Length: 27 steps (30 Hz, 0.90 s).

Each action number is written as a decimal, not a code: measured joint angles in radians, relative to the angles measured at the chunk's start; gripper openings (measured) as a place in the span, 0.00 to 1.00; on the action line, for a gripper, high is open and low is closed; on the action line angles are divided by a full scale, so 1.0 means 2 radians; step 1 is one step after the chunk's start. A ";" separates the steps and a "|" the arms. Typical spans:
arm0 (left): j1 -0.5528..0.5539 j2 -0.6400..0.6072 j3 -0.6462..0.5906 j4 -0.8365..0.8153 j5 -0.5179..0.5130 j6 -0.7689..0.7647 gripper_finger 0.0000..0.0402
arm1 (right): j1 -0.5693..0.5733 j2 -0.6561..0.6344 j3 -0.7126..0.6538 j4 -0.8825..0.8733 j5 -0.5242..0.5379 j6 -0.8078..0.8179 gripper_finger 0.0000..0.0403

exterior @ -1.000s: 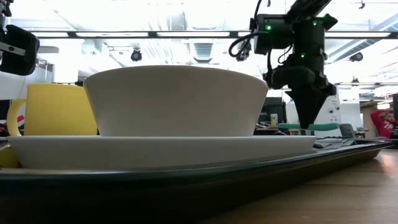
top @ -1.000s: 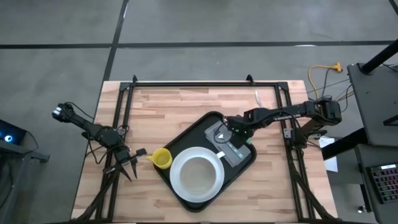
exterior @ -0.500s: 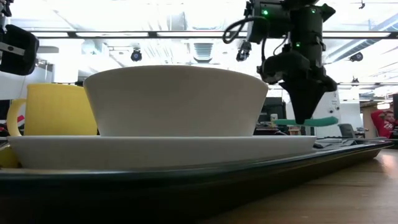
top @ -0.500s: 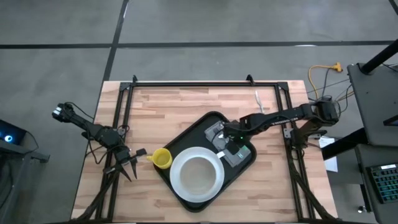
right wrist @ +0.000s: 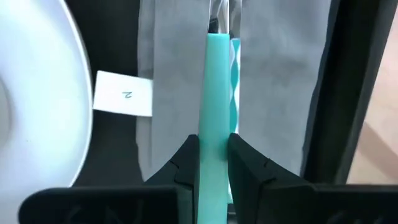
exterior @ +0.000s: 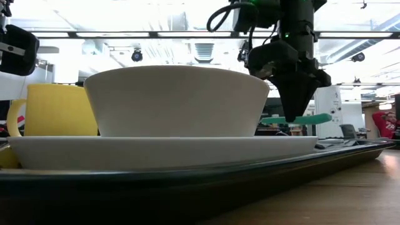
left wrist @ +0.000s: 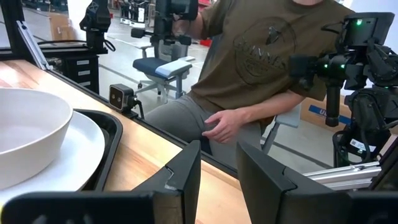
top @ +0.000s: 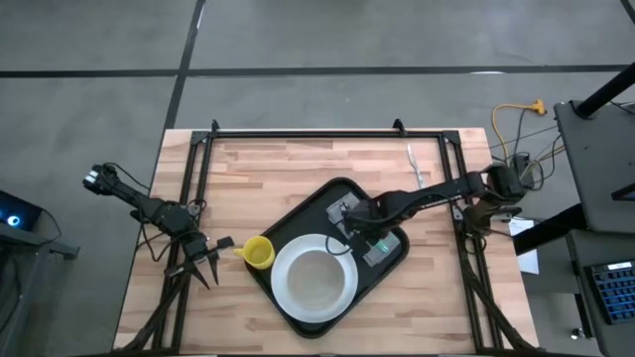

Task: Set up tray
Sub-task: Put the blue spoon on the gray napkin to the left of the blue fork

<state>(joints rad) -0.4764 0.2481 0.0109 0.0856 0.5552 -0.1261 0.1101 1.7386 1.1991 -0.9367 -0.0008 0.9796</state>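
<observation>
From above, you have the tray (top: 298, 297) lying askew mid-surface (top: 446, 297), holding a white plate (top: 281, 295) with a bowl (top: 316, 278) and a grey napkin (top: 382, 246); a yellow cup (top: 257, 254) touches its rim. Your right hand (top: 349, 226) hangs over the napkin; your left hand (top: 196, 266) waits beside the cup, fingers spread. At surface level, bowl sits on plate on tray. Your right wrist view shows fingers (right wrist: 185, 163) pinched on a teal utensil handle (right wrist: 214, 93).
</observation>
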 joint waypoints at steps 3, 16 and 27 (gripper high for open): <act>0.000 0.000 0.000 0.000 0.000 0.000 0.22 | 0.010 0.000 0.000 0.001 0.002 0.022 0.10; 0.000 0.003 0.000 0.000 -0.002 0.000 0.22 | 0.023 0.050 -0.004 0.025 0.002 0.035 0.10; 0.000 0.004 0.000 0.000 -0.002 0.000 0.22 | 0.025 0.064 0.003 0.043 0.001 0.019 0.10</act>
<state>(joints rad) -0.4766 0.2562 0.0109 0.0853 0.5518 -0.1261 0.1593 1.8675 1.2057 -0.8498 0.0018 1.0183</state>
